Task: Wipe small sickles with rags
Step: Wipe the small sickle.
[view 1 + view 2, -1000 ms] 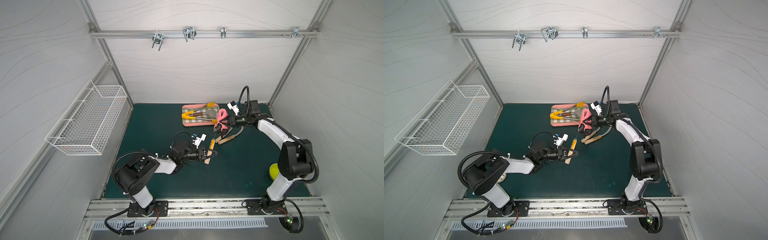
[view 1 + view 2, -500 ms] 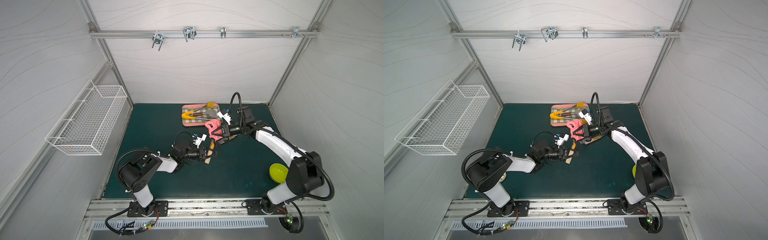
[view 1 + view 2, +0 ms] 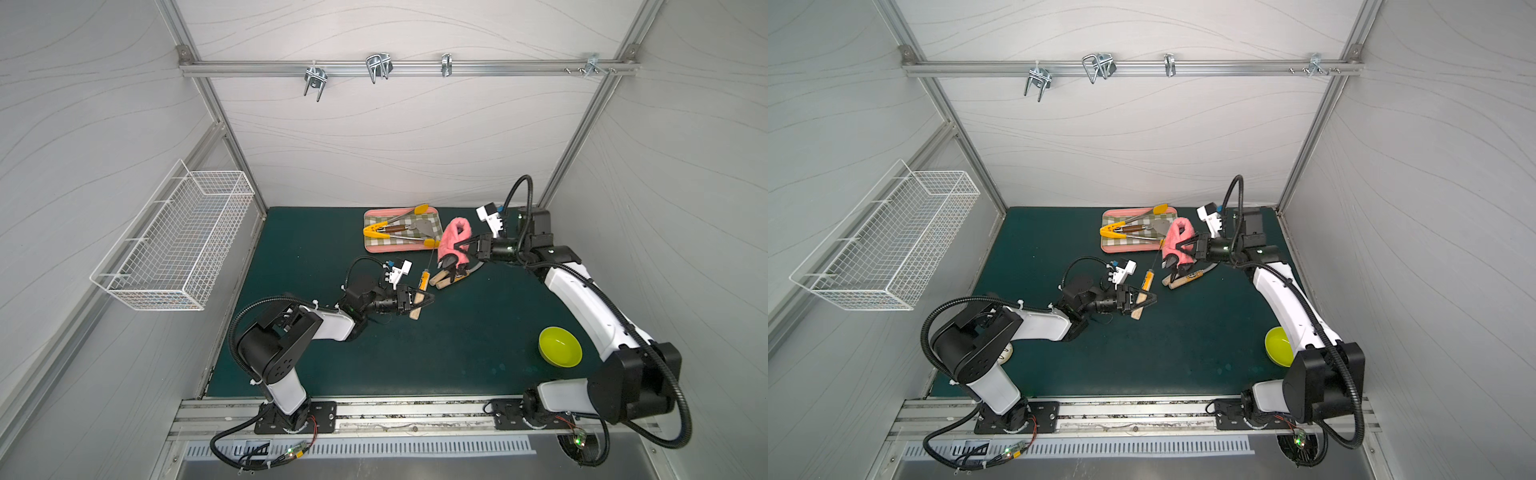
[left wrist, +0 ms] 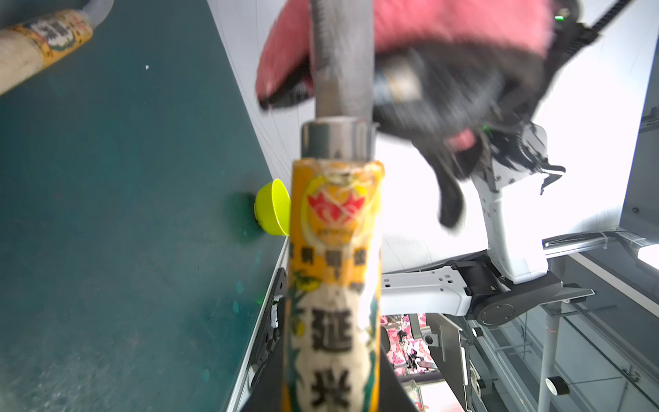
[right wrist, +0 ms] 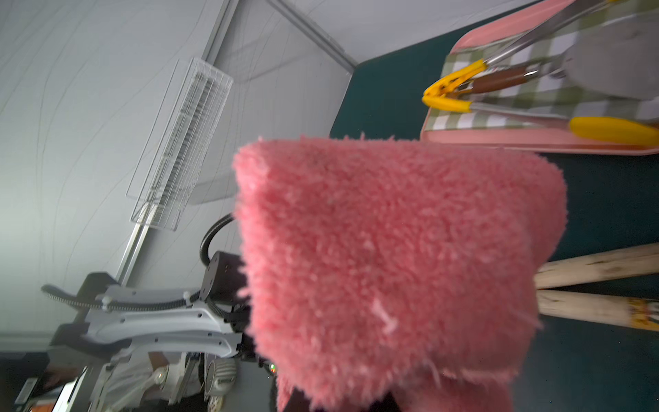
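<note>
Left gripper [image 3: 420, 300] clamped on handle of one sickle [image 3: 424, 279], blade pointing toward tray [image 3: 371, 249]. Right gripper [image 3: 459, 254] clamped on rag [image 3: 451, 232], held beside that blade; contact cannot be confirmed. Two further sickles [image 3: 445, 279] lie on mat [image 3: 457, 353] beneath rag, handles side by side

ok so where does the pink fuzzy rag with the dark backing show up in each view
Top view: pink fuzzy rag, just right of the pink-rimmed checked tray.
Top view: the rag beside the tray's right end.
Left wrist: blurred pink behind the grey sickle blade.
Right wrist: close up, fills about a third of the picture.
Shared landmark: the dark green mat, in all four.
</note>
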